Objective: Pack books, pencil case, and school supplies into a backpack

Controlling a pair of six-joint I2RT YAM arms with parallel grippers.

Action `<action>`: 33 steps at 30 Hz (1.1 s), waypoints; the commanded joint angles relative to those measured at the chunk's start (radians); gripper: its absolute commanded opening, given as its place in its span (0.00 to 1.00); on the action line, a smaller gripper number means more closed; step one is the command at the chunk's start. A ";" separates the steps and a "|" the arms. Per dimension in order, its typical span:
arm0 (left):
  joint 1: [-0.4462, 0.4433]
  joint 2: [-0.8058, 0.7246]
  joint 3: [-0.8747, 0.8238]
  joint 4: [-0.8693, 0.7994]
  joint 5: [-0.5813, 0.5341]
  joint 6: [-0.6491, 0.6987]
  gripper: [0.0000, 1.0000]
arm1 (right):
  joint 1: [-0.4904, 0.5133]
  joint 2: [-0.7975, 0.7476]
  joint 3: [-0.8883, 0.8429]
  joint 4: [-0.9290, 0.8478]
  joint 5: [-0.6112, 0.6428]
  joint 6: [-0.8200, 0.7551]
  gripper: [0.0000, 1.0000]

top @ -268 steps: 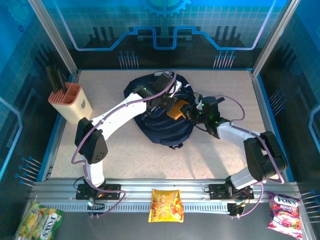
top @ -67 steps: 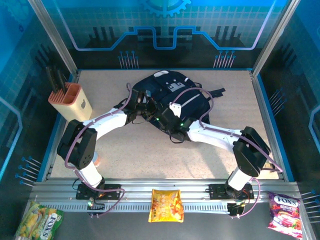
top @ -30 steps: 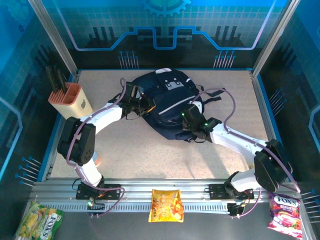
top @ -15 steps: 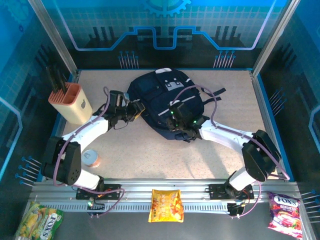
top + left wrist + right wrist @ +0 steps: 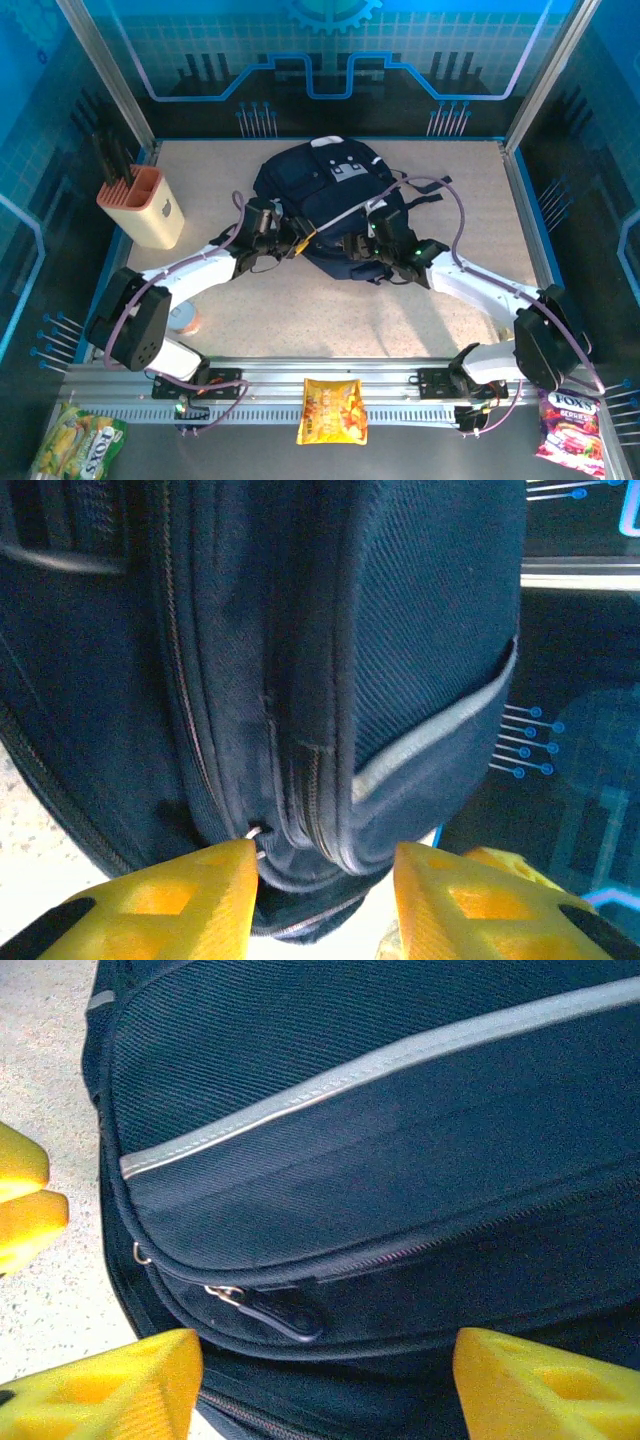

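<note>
Navy-blue fabric makes up the big backpack [image 5: 335, 195] with grey-white patches and thin white trim. It lies just above the middle of the speckled beige table [image 5: 300, 320] in the overhead view, with both arms reaching to its near edge. From where I stand, the left gripper [image 5: 297, 240] shows yellow fingers parted at the bottom of its wrist view, straddling the bag's zippered rim without clearly pinching it. The right gripper [image 5: 362, 248] stands wide open and holds nothing, and a small black zipper pull [image 5: 285, 1312] sits just ahead of the gap between its fingers, at lower centre. I'd judge the bag soft and saggy, bulky enough to slump or drag if tugged by loose cloth. The pull tab looks like the place to grip, though it is small and likely to slip, while the other gripper steadies the seam beside it.
</note>
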 commanded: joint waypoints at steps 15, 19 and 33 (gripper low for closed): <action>-0.019 0.163 0.154 0.010 -0.018 -0.013 0.27 | -0.042 -0.006 -0.038 0.116 -0.077 -0.114 1.00; -0.016 0.165 0.171 -0.004 -0.011 0.007 0.08 | -0.043 0.007 -0.035 0.138 -0.140 -0.193 0.93; 0.033 0.021 0.202 -0.062 0.058 0.051 0.00 | -0.083 0.067 -0.002 0.144 -0.394 -0.288 0.73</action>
